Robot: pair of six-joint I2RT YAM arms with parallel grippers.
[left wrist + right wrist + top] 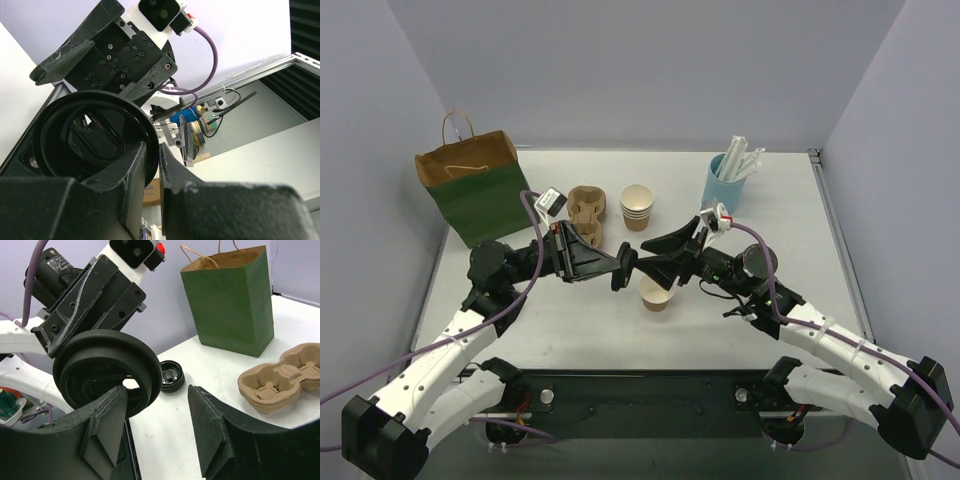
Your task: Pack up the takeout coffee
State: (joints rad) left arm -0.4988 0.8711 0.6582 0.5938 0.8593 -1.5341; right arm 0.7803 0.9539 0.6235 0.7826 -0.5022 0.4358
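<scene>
Black lid (105,362): off the cup and up in the air, turned on edge as far as I could tell.
Left gripper (154,152): jaws pinching the lid by its rim, with only a thin bite of plastic between them.
Right gripper (156,392): jaws spread, one finger in front of the lid's edge and the other out to the side, nothing gripped.
Paper cup (655,296): the coffee itself sat lidless on the table (570,330), just under where the two grippers met and apart from the pulp carrier (587,212) and the green-fronted bag (470,190).
Lid slip: if I'd closed the right jaws off-centre, I figured the lid would twist out of that thin pinch and drop.
Cup tipping: a falling lid, or a finger dipping low, could've knocked over the light cup right below.
Finger crowding: both sets of fingers were bunched together, so a bump between them looked likely to me.
Packing: not done, lid had to go on first.
</scene>
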